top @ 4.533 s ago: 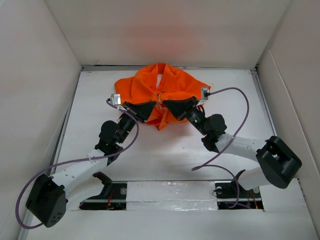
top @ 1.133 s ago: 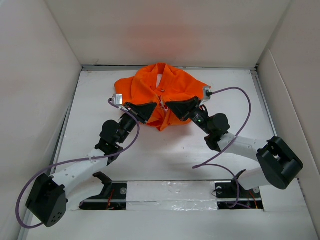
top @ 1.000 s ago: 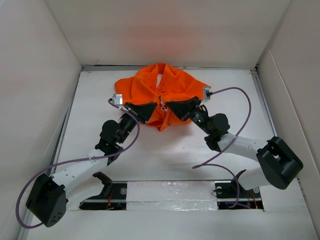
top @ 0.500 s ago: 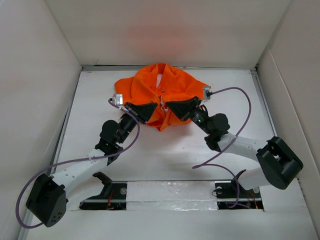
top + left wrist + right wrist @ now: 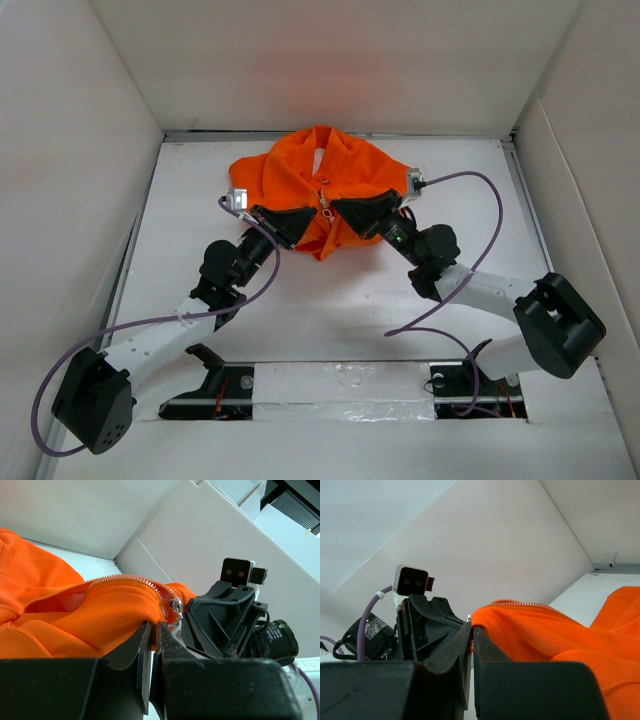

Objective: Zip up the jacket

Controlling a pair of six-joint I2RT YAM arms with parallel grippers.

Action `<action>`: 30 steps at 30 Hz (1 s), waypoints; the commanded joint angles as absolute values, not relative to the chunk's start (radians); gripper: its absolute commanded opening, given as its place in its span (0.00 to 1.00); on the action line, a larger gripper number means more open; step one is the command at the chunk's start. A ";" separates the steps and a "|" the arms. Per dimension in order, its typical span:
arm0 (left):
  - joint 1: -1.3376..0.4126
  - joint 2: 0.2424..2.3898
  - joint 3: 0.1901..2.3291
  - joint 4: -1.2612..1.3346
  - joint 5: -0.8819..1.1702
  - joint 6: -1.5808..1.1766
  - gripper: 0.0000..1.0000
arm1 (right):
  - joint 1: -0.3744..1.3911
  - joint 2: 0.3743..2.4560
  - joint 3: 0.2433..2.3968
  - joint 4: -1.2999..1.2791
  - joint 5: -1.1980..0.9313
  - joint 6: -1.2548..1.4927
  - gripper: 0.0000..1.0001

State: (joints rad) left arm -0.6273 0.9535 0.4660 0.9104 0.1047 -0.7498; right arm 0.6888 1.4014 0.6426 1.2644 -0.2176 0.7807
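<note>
The orange jacket [image 5: 320, 180] lies bunched at the back middle of the table, collar away from me. Its zipper runs down the front, with a silver slider [image 5: 176, 606] near both grippers. My left gripper [image 5: 300, 222] is shut on the jacket's left front edge [image 5: 125, 605]. My right gripper [image 5: 345, 215] is shut on the right front edge [image 5: 520, 625] beside the zipper teeth [image 5: 520, 602]. The two grippers face each other, a few centimetres apart, across the zipper.
White walls enclose the table [image 5: 180, 240] on the left, back and right. Purple cables [image 5: 480, 210] loop from both wrists over the table. The arm bases stand at the near edge.
Since 4.5 s ago the right gripper shifted a little to the right and back; in the last second nothing has visibly moved.
</note>
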 commanded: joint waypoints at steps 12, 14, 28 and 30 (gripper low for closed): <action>-0.632 0.894 0.502 0.943 0.087 -0.759 0.00 | 0.707 1.365 0.653 1.394 -0.219 0.736 0.00; -0.632 0.896 0.502 0.943 0.087 -0.759 0.00 | 0.716 1.367 0.653 1.393 -0.219 0.735 0.00; -0.632 0.885 0.514 0.922 0.086 -0.752 0.00 | 0.716 1.338 0.627 1.376 -0.209 0.718 0.00; -0.632 0.884 0.515 0.919 0.084 -0.750 0.00 | 0.716 1.335 0.624 1.373 -0.209 0.716 0.00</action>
State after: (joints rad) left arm -0.6273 0.9169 0.4660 0.8597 0.0799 -0.7494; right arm 0.7074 1.3685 0.6224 1.2644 -0.2169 0.7425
